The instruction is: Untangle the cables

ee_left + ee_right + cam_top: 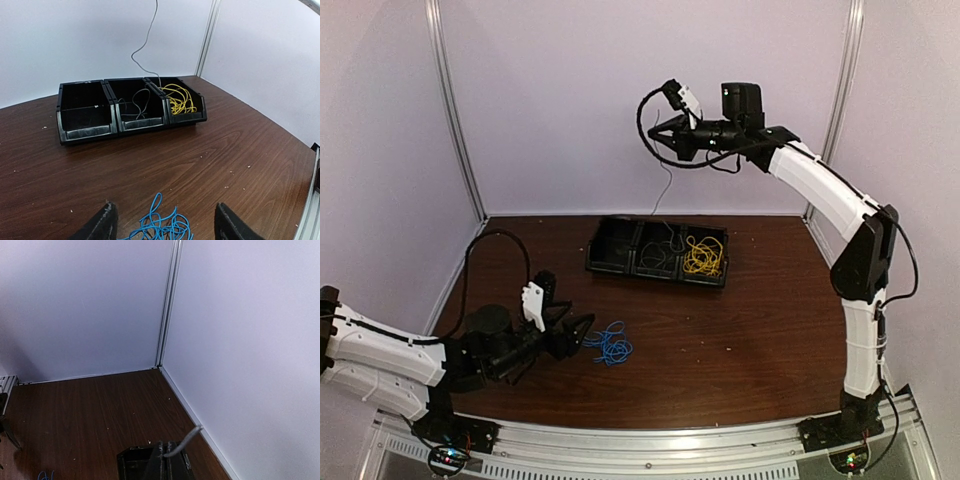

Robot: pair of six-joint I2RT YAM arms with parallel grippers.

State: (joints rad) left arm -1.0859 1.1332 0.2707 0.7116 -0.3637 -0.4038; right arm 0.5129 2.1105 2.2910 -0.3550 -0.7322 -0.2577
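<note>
We see the left tool held low over the brown surface, at its near left part. Its two fingers are spread wide, with nothing gripped. The blue cable lies in a loose tangle on the surface just in front of this tool. From the left wrist view, the near end of the tangle sits between the two spread fingers, and one loop points away toward the tray.

The tray is black, has three compartments side by side, and stands toward the far side of the surface. The yellow cable is heaped in its right compartment. The dark cable has a few slack loops in the middle compartment. From there one thin strand rises straight up along the back wall.

The right arm is raised high above the tray, with the right tool pointing left. Its fingers are pressed together, and the rising strand ends at them, so we take it that they pinch the dark cable, though the strand is too fine to see the contact clearly. In the right wrist view a pale length of that strand shows near the bottom edge, above the tray far below.
</note>
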